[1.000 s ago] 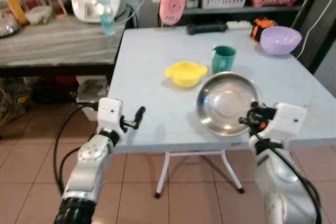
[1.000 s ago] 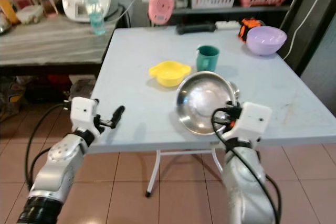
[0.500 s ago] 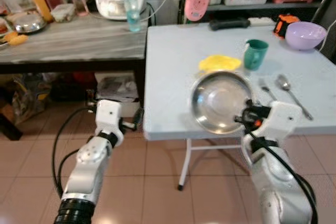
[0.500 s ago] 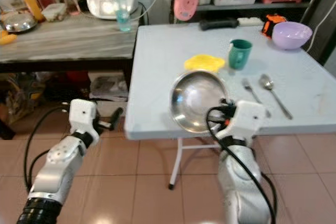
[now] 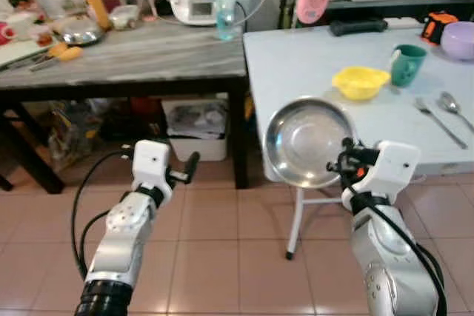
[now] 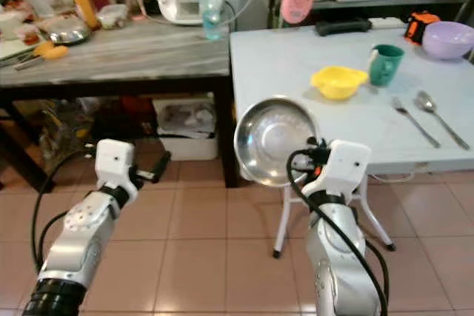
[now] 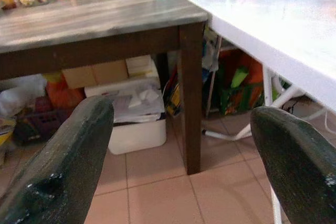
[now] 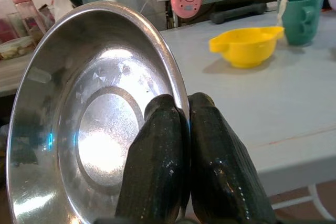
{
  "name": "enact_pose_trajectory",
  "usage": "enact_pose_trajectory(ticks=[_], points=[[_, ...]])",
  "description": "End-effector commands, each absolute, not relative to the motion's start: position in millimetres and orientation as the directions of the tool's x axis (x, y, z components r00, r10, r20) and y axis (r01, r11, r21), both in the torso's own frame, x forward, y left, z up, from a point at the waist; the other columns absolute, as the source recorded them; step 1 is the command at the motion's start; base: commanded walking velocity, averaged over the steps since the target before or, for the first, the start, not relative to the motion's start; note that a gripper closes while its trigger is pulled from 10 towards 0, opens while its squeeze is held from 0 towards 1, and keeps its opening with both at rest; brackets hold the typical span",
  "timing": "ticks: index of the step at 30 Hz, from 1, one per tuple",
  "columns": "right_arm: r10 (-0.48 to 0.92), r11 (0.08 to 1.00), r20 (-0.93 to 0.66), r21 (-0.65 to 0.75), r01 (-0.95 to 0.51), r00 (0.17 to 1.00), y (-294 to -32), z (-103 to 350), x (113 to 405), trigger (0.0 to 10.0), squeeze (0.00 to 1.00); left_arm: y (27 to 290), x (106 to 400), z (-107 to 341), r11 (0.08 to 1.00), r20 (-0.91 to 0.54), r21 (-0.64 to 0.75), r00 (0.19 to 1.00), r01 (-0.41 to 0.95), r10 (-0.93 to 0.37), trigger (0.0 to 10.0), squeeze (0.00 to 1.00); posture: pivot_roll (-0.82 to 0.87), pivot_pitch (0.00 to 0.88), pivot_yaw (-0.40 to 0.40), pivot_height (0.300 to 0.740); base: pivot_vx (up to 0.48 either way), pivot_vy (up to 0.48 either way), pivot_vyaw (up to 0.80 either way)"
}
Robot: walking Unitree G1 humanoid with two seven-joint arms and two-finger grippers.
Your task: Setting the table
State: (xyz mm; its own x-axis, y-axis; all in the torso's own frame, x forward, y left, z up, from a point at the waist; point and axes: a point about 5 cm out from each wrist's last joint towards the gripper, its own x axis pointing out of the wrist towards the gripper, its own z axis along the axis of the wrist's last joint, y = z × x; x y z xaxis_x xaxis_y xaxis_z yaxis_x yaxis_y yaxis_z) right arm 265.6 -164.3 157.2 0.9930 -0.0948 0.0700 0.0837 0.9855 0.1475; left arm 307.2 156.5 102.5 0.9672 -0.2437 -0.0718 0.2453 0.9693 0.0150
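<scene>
Turning left has swung my view off the white counter (image 5: 333, 57), and the steel plate (image 5: 307, 142) now hangs off its near corner over the floor. My right tool (image 8: 184, 129) pinches only its rim; a slip drops it. My left tool (image 7: 173, 145) gapes wide, holding nothing.

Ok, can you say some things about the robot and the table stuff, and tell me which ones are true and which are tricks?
1. The right gripper pinches the rim of the steel plate. True.
2. The left gripper holds a spoon. False: it is open and holds nothing.
3. The yellow bowl sits on the white table. True.
4. The green mug lies tipped over. False: it stands upright beside the yellow bowl.
</scene>
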Motion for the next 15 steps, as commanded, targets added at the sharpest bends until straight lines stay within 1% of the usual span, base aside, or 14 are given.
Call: enact_pose_trajectory(ticks=[1, 13, 15], points=[[-0.116, 0.984, 0.088, 0.144, 0.102, 0.989, -170.0, 160.8, 264.7, 10.0, 0.00, 148.9, 308.9, 104.7, 0.964, -0.066, 0.021, 0.963, 0.264, -0.263, 10.0, 0.00, -0.10, 0.013, 0.065, 0.740, 0.000, 0.480, 0.00], [-0.124, 0.985, 0.094, 0.132, 0.111, 0.988, -174.6, 162.1, 266.6, 10.0, 0.00, 148.9, 311.9, 106.3, 0.964, -0.061, 0.029, 0.963, 0.266, -0.264, 10.0, 0.00, -0.10, 0.004, 0.064, 0.740, 0.000, 0.480, 0.00], [-0.126, 0.985, 0.095, 0.131, 0.113, 0.988, -174.7, 162.2, 266.5, 10.0, 0.00, 148.8, 311.4, 108.3, 0.965, -0.041, 0.056, 0.966, 0.257, -0.255, 10.0, 0.00, -0.10, 0.005, 0.065, 0.740, 0.000, 0.131, 0.00]])
